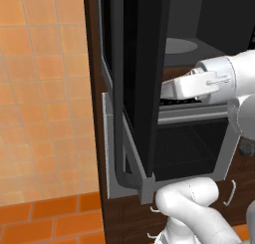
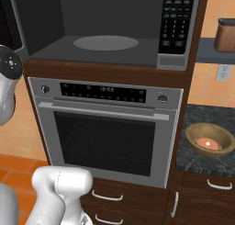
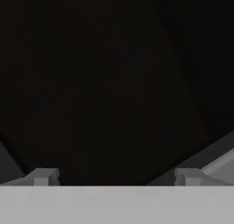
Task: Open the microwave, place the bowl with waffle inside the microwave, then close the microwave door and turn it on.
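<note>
— Where's the gripper (image 3: pixel 114 176) and how do its jaws stand?

— Spread wide, nothing between them. It faces the dark inner side of the microwave door (image 1: pixel 134 83), which is swung open right in front of it.

— And the microwave (image 2: pixel 110 29)?

— Its cavity gapes to the gripper's right, turntable bare. The bowl (image 2: pixel 209 139) with the waffle (image 2: pixel 207 143) sits on the counter (image 2: pixel 197 162), well off to the right, lower, beyond the oven (image 2: pixel 108 127).

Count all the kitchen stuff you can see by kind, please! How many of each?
Microwave: 1
Oven: 1
Bowl: 1
Jar: 1
Wall socket: 1
Total: 5
</note>
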